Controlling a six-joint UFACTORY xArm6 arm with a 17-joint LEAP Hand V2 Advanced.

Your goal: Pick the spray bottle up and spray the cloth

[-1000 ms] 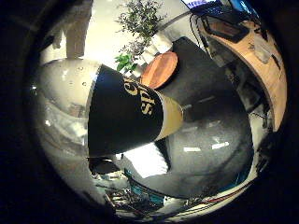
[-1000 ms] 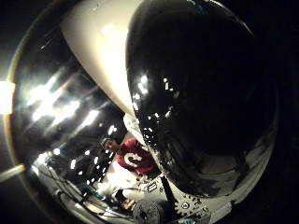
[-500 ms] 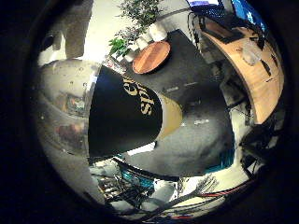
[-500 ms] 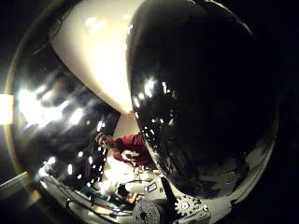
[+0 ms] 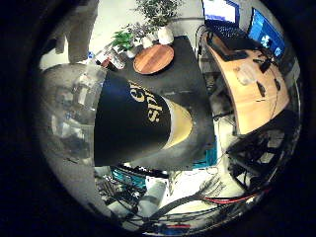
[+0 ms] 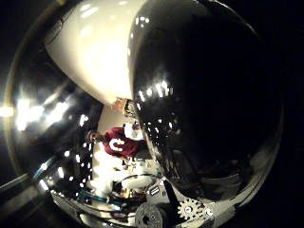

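I have the bottle [image 5: 133, 123] lifted well above the bench [image 5: 182, 84]; hand grip unseen, no cloth visible, spraying remains.

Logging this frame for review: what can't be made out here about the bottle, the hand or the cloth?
- Spray bottle: its body covers the left and middle of the little finger side view; nozzle and trigger are not seen.
- Thumb side view: a glossy dark surface close to the palm blocks most of it.
- Hand: only geared parts at the edge; finger pose cannot be told.
- Cloth: not identifiable on the black table beside the wooden disc.
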